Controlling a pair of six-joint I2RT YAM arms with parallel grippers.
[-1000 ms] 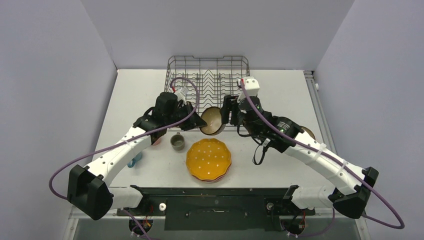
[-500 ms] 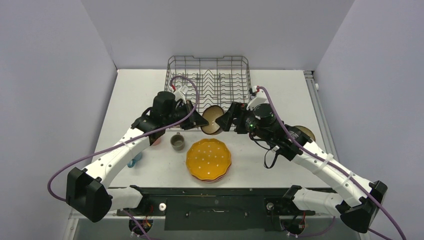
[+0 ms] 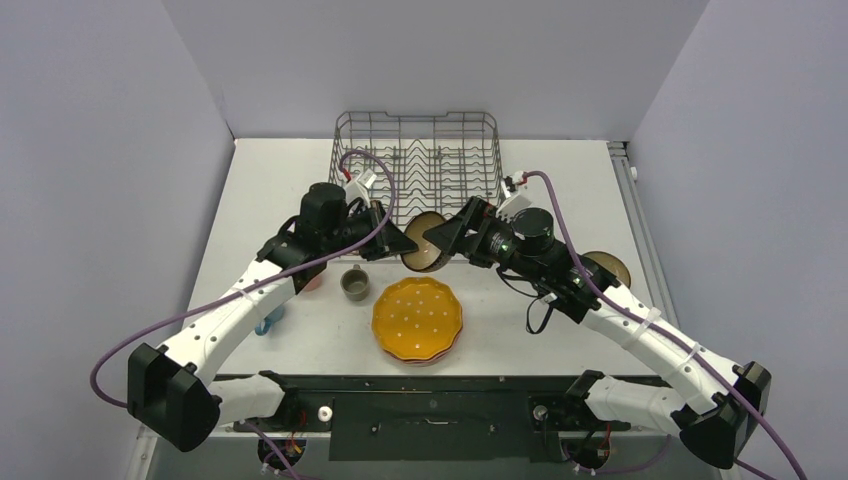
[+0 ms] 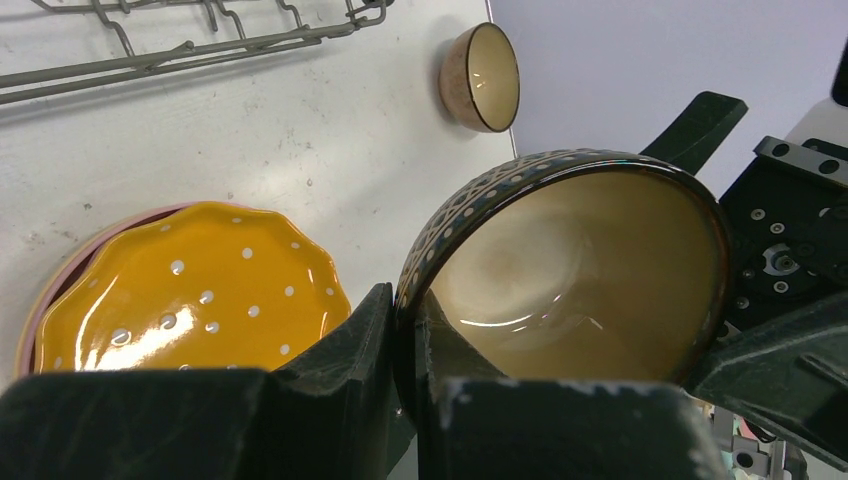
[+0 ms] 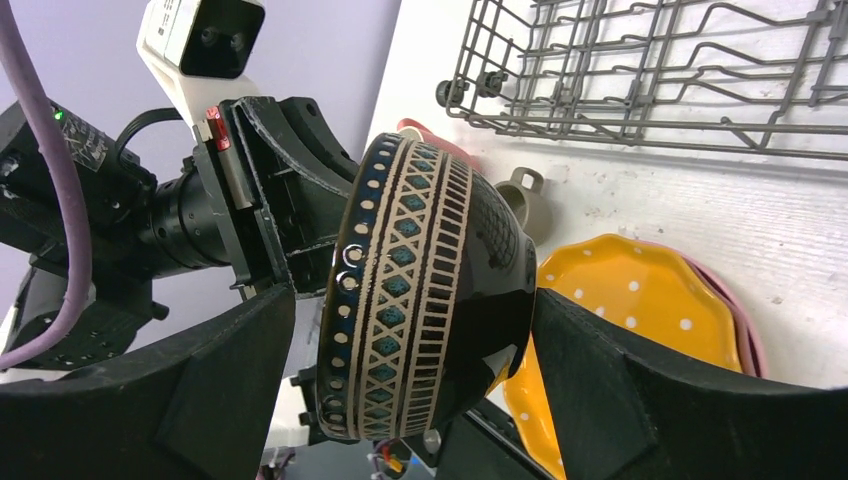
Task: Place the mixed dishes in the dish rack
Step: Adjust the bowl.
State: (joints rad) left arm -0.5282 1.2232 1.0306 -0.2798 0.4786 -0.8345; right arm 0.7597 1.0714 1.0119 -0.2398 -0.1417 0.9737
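My left gripper [image 3: 398,241] is shut on the rim of the dark brown patterned bowl [image 3: 424,244], held on edge above the table in front of the dish rack [image 3: 415,165]. In the left wrist view the fingers [image 4: 365,340] pinch the bowl's wall [image 4: 560,270]. My right gripper [image 3: 443,240] is open, its jaws set wide on either side of the bowl [image 5: 430,290]. The orange-yellow dotted plate [image 3: 417,318] lies on pink plates [image 5: 738,325] near the front. A terracotta bowl [image 3: 606,266] stands at the right.
A grey-green cup [image 3: 354,284] stands left of the orange plate. A pink cup [image 3: 315,283] and a blue mug [image 3: 268,321] are partly hidden under my left arm. The rack shows no dishes in it.
My right gripper has swung down and left from beside the rack and now straddles the bowl. My left gripper still holds the bowl in nearly the same place.
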